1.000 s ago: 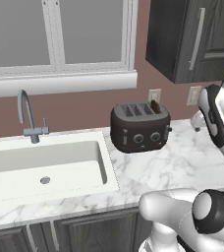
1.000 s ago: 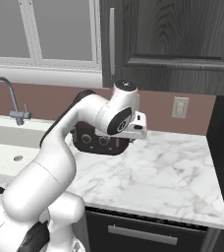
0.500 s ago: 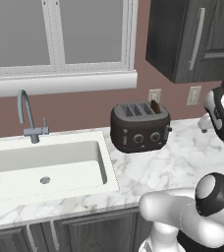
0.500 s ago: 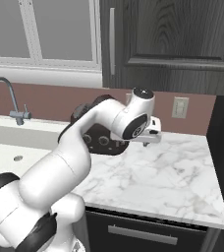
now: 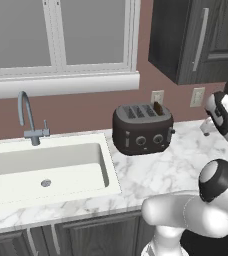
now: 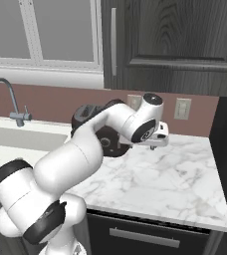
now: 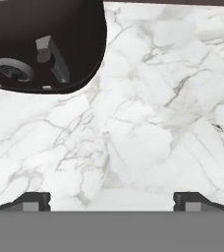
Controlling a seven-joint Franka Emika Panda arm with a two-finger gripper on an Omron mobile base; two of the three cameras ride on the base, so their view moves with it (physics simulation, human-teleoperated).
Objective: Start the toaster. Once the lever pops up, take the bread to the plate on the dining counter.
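The dark glossy toaster (image 5: 142,132) stands on the marble worktop by the back wall, with a brown slice of bread (image 5: 157,108) upright in its right-hand slot. The small lever (image 5: 172,131) sticks out of its right side. My gripper (image 5: 205,131) hovers open over the worktop, a short way right of the toaster, nothing between its fingers. In the hand view the toaster (image 7: 50,39) fills the upper left, its lever (image 7: 51,59) a grey tab, and my gripper (image 7: 112,202) points down at bare marble. From the right, my arm covers most of the toaster (image 6: 84,113). The plate and dining counter are out of view.
A white sink (image 5: 46,170) with a grey tap (image 5: 30,120) lies left of the toaster. Dark wall cabinets (image 5: 196,40) hang above the right end. Two wall sockets (image 5: 157,96) sit behind. The marble worktop (image 6: 170,179) stretches right to a dark tall unit.
My arm has swung right, from in front of the toaster to beside its right end. The gripper stayed open. The toaster and bread have not moved.
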